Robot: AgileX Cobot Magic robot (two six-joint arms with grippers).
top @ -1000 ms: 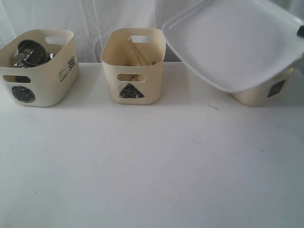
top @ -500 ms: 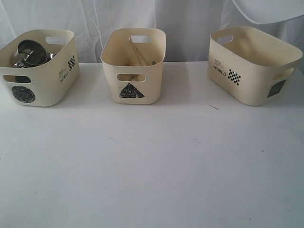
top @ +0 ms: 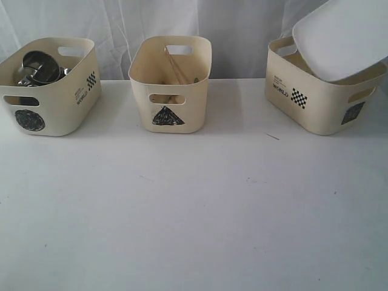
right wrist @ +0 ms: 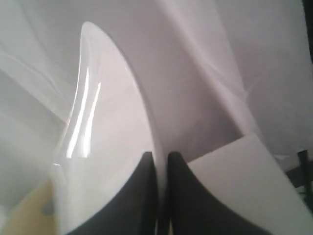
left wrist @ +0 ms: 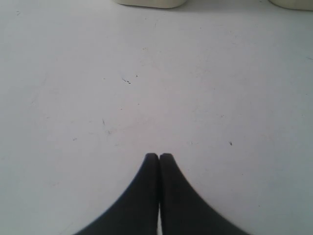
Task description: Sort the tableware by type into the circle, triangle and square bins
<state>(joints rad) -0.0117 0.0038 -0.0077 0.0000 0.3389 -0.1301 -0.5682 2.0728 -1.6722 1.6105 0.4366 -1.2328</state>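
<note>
A large white plate [top: 341, 37] hangs tilted over the square bin [top: 321, 109] at the right, its lower edge inside the bin's rim. My right gripper [right wrist: 161, 155] is shut on the plate's rim [right wrist: 105, 122]; the gripper itself is out of the exterior view. The circle bin [top: 48, 103] at the left holds steel mugs [top: 40, 66]. Wooden chopsticks [top: 176, 70] lean in the triangle bin [top: 170, 97] in the middle. My left gripper [left wrist: 159, 156] is shut on nothing, well above the bare white table.
The three cream bins stand in a row along the back of the white table [top: 194, 206]. A white curtain [top: 242, 30] hangs close behind them. The bottoms of two bins [left wrist: 150, 3] show at the far side of the left wrist view.
The plate swung from covering the square bin up out of the picture, then came back down tilted into that bin's opening. The left gripper has not moved.
</note>
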